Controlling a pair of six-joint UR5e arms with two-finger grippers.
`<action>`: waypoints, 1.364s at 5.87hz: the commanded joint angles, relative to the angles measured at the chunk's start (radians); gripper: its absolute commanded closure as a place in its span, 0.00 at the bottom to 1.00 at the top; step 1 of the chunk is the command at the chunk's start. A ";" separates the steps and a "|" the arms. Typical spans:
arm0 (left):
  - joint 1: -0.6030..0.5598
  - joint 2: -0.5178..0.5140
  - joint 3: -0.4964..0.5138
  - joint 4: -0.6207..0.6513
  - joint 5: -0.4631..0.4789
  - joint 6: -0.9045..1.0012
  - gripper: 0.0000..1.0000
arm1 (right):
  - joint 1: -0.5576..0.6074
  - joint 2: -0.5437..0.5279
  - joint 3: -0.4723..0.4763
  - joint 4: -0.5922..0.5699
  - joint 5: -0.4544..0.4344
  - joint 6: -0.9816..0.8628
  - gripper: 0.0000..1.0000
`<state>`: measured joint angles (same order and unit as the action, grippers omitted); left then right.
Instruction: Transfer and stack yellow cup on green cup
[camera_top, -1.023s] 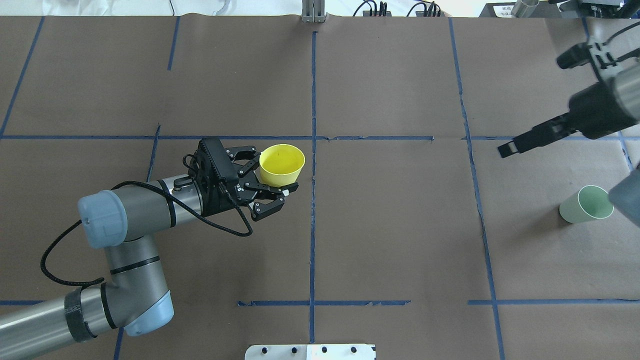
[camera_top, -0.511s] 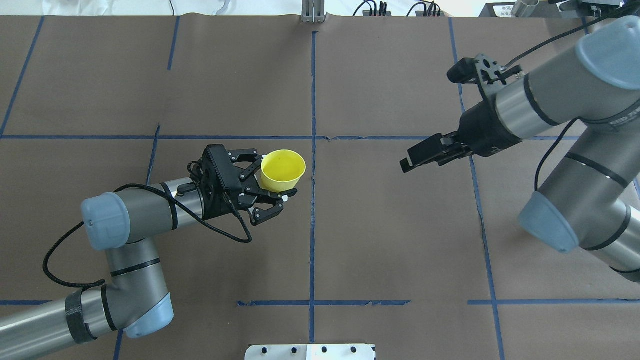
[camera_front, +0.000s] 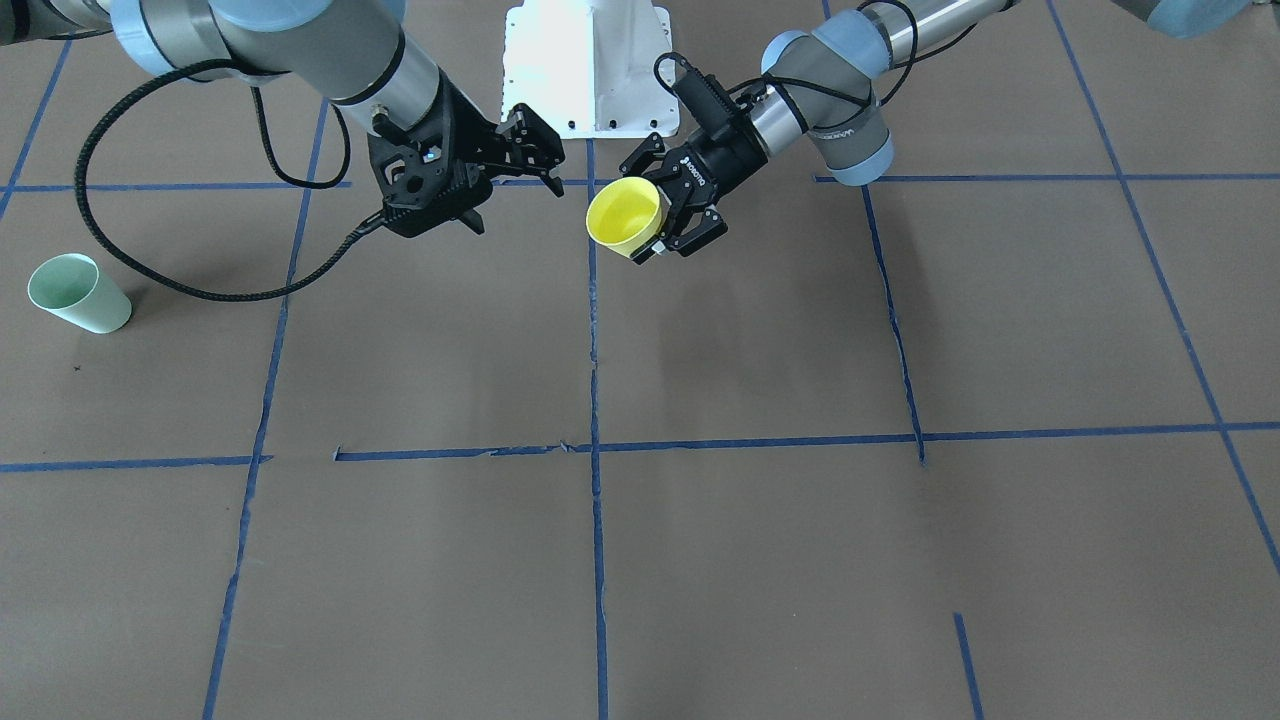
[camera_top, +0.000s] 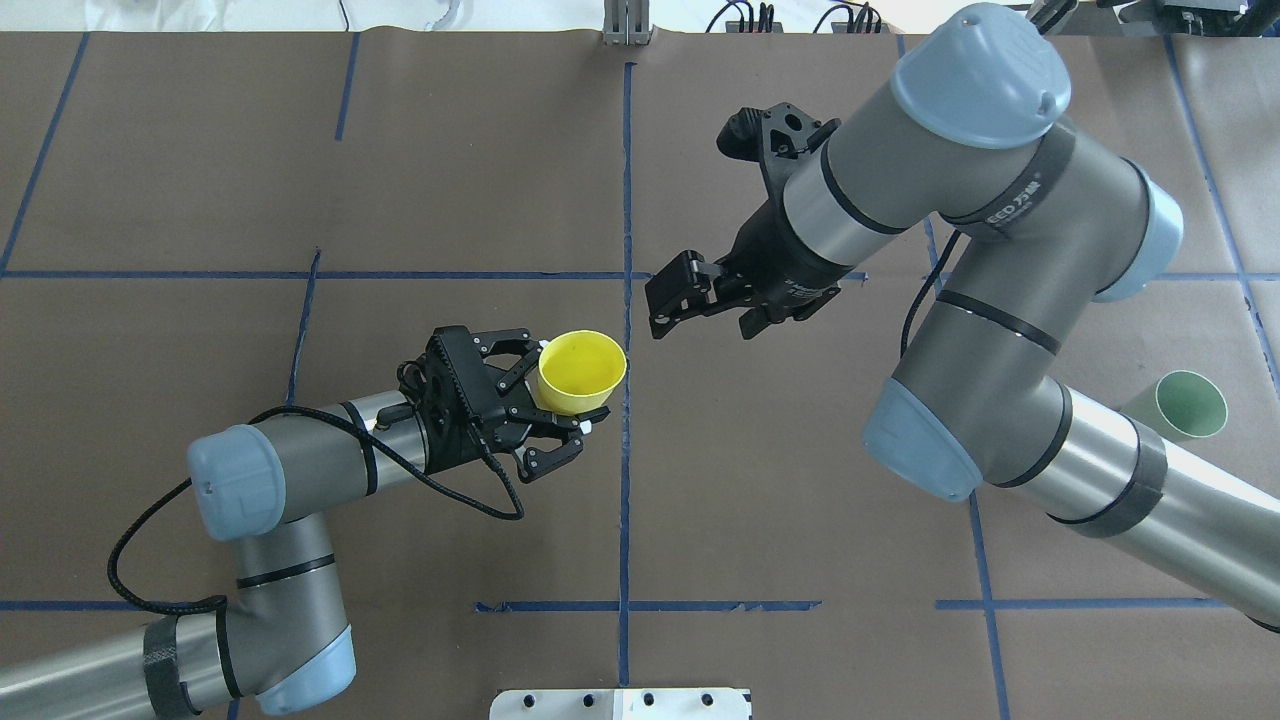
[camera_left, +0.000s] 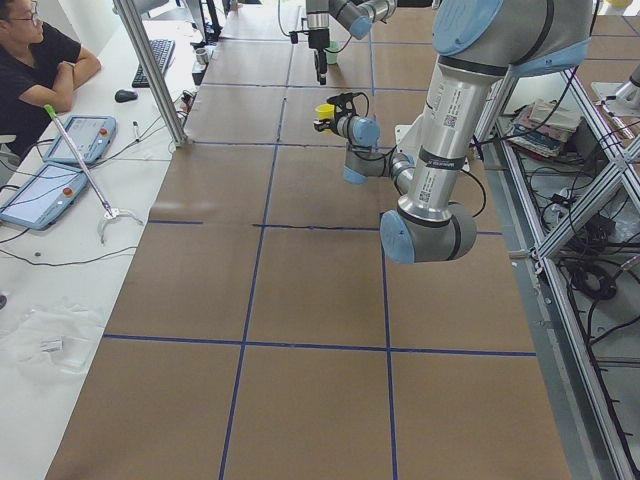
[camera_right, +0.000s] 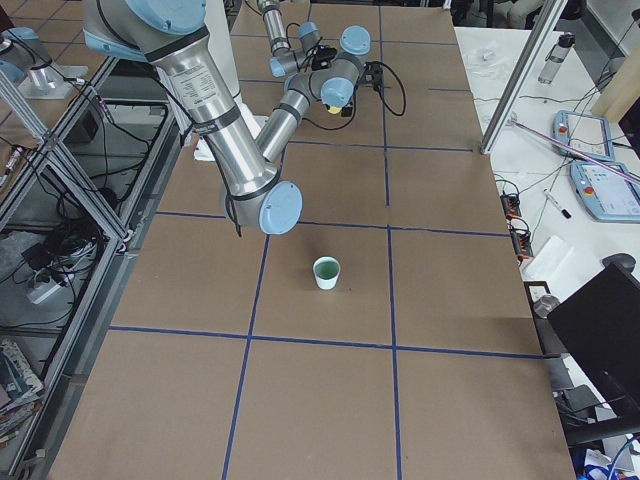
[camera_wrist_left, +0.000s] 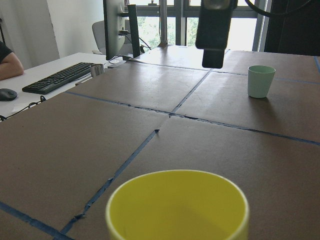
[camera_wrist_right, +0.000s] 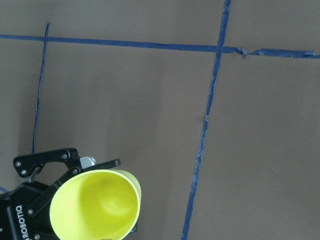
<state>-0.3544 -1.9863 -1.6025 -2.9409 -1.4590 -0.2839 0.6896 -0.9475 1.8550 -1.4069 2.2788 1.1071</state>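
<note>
My left gripper (camera_top: 566, 398) is shut on the yellow cup (camera_top: 583, 371) and holds it upright above the table near the centre tape line. The cup also shows in the front view (camera_front: 625, 217), the left wrist view (camera_wrist_left: 177, 206) and the right wrist view (camera_wrist_right: 95, 211). My right gripper (camera_top: 700, 305) is open and empty, a short way to the right of the cup and beyond it. It points at the cup (camera_front: 512, 195). The green cup (camera_top: 1190, 404) stands upright at the far right, partly behind my right arm. It stands alone on the table (camera_front: 78, 292) (camera_right: 326, 272) (camera_wrist_left: 261, 81).
The table is covered with brown paper marked with blue tape lines (camera_top: 626, 180). The white robot base plate (camera_front: 590, 60) is at the near edge. An operator (camera_left: 30, 70) sits at a side desk with tablets and a keyboard.
My right arm has swept in from the far right to the table's centre, close to the yellow cup. My left gripper has moved the cup slightly right and nearer.
</note>
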 joint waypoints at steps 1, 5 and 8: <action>0.008 0.000 -0.002 -0.007 0.017 0.002 0.92 | -0.037 0.013 -0.008 0.002 -0.010 0.029 0.01; 0.023 -0.002 -0.011 -0.003 0.017 0.002 0.83 | -0.082 0.015 -0.016 0.006 -0.096 0.028 0.01; 0.031 -0.005 -0.014 -0.001 0.023 0.000 0.83 | -0.100 0.055 -0.069 0.009 -0.131 0.034 0.05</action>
<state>-0.3266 -1.9905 -1.6162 -2.9423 -1.4400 -0.2837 0.5960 -0.9015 1.8009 -1.3989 2.1509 1.1377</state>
